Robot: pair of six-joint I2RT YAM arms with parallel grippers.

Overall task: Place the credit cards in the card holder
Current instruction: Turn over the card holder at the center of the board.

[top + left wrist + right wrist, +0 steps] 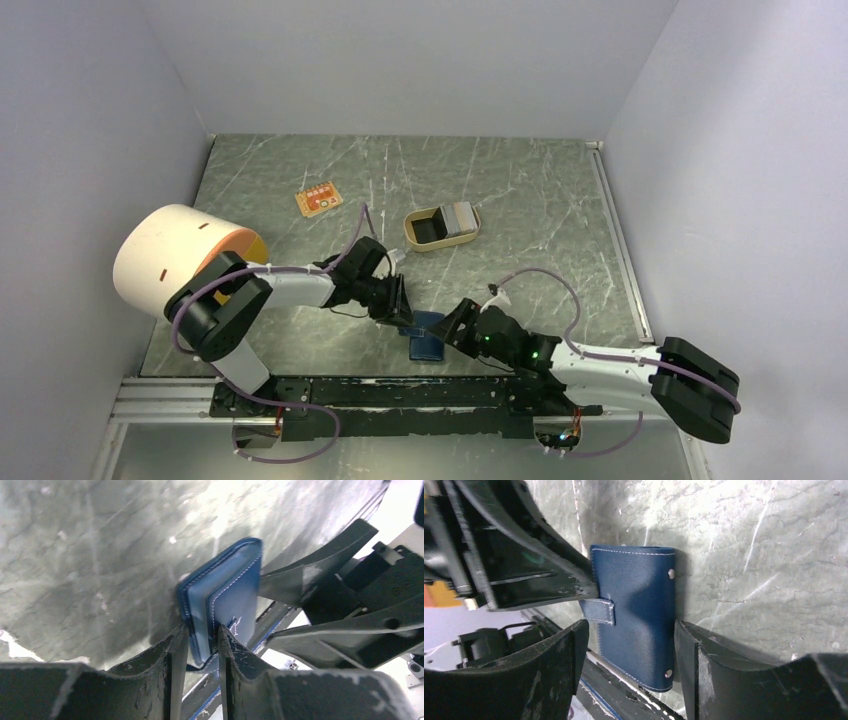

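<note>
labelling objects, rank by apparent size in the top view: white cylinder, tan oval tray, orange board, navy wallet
Large white cylinder
Tan oval tray
Small orange board and navy folding card holder: alike, and the holder is partly hidden, so unranked.

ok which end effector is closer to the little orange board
Left. The left end effector, clamped on the card holder, sits right of the orange board, toward the near edge of the table; the right end effector is further right and nearer that edge.

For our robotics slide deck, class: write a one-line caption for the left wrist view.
Left arm's jaws pinch the folded, navy-blue, white-stitched card holder by one edge, grey marbled tabletop behind.
</note>
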